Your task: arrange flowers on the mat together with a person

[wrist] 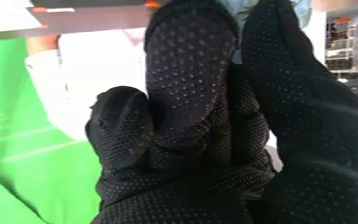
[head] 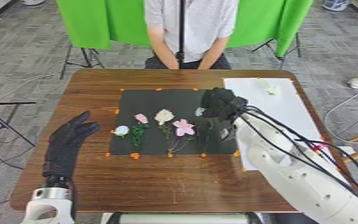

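We see the right robot hand (head: 218, 103) clamped on a pale blue flower (head: 199, 112) over the black mat (head: 142, 101); left robot hand (head: 66, 142) apart, fingers straight, beside it.

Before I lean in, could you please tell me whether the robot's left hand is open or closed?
Open: in the head view, the left hand has its fingers extended, not curled.

gap between left hand (head: 67, 141) and flowers (head: 183, 128)

A pale blue flower (head: 199, 112) is partly hidden by the right hand (head: 220, 102), the white sheet (head: 291, 107) by the right arm (head: 293, 172).
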Controlling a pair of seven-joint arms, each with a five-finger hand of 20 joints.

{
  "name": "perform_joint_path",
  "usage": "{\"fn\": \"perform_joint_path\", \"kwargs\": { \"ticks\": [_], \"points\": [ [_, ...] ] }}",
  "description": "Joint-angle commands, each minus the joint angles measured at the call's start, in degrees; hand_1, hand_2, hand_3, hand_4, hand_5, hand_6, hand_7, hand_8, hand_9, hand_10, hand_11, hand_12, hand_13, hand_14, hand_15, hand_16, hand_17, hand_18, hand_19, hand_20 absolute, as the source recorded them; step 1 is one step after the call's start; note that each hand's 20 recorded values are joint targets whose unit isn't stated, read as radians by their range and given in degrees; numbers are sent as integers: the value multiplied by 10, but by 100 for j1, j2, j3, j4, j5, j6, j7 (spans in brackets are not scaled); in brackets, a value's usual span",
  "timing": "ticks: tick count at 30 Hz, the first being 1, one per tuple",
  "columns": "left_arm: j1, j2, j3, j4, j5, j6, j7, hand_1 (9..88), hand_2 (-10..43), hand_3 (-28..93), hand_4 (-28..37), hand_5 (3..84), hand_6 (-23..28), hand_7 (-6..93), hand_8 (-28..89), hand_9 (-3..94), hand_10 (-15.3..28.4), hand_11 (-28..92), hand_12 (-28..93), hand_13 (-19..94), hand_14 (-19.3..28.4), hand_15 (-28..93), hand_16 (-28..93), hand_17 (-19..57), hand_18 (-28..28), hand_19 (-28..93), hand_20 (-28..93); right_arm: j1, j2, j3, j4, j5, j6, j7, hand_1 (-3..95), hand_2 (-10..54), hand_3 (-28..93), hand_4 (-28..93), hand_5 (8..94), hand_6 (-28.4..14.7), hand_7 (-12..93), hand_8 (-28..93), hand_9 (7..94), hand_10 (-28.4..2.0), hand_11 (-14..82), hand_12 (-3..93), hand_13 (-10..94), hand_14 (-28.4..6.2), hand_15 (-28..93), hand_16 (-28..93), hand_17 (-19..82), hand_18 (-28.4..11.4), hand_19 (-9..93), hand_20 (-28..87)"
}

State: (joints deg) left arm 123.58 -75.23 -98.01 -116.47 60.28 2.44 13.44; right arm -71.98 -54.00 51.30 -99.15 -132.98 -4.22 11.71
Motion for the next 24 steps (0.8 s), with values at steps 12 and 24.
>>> {"fn": "perform_joint_path", "kwargs": {
  "ticks": [12,24],
  "points": [
    [30,5,-22,28,-2,-90,-104,212,-18,680,-222,482,29,129,-49,500,148,210,168,386,186,239,36,68,138,90,192,-69,0,41,85,-215,-501,-49,540,-95,538,-187,734,25,196,43,793,-105,136,164,937,-6,450,232,630,-99,932,257],
    [32,-23,-23,28,1,-76,-75,212,-19,679,-222,482,29,129,-49,500,148,209,167,387,185,237,37,67,138,91,192,-22,3,145,22,-307,-807,-150,444,-95,686,-233,677,30,188,-88,739,-109,130,156,937,-6,428,251,620,-98,931,258]
  ]
}}
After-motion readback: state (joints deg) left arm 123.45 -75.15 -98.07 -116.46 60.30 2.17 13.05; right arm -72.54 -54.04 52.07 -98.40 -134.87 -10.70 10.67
